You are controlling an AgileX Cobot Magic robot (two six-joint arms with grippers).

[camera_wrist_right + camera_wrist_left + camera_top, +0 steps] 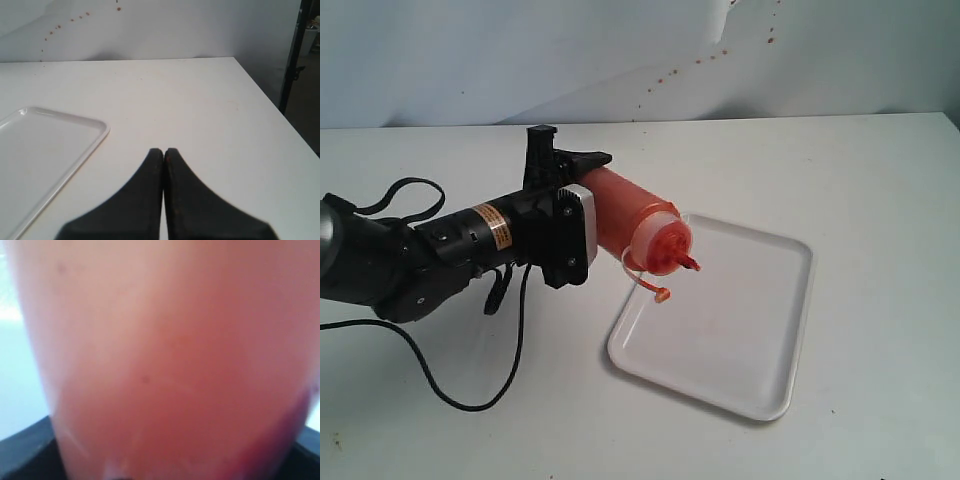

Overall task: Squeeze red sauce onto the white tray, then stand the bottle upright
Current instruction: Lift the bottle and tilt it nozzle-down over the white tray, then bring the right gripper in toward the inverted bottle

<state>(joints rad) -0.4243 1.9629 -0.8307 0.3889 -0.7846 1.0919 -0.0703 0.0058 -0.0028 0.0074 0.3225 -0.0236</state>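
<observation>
1. Black cable (430, 370): lay looped on the white table (860, 180) at the near left, trailing from the left arm.

2. White tray (760, 300): flat, rectangular, with rounded corners and a low raised rim. It sat right of centre, turned at an angle to the table edge.

3. Bottle (638, 228): a translucent cylinder, red-orange throughout. It was held off the table and tipped steeply, with the cone nozzle (688, 263) pointing right and downward above the tray's far-left corner. A small cap (663, 295) dangled below on a thin tether.

4. Red sauce (610, 200): seen through the bottle wall, glossy. In the blurred left wrist view a darker patch at one edge was possibly thicker sauce.

5. Left gripper (575, 165): clamped around the bottle's base end, at the left.

6. Right gripper (163, 152): fingers pressed together with nothing between them, above bare table and apart from the tray rim.

7. Far wall (620, 50): pale, with a scatter of small reddish-brown specks (700, 60).
</observation>
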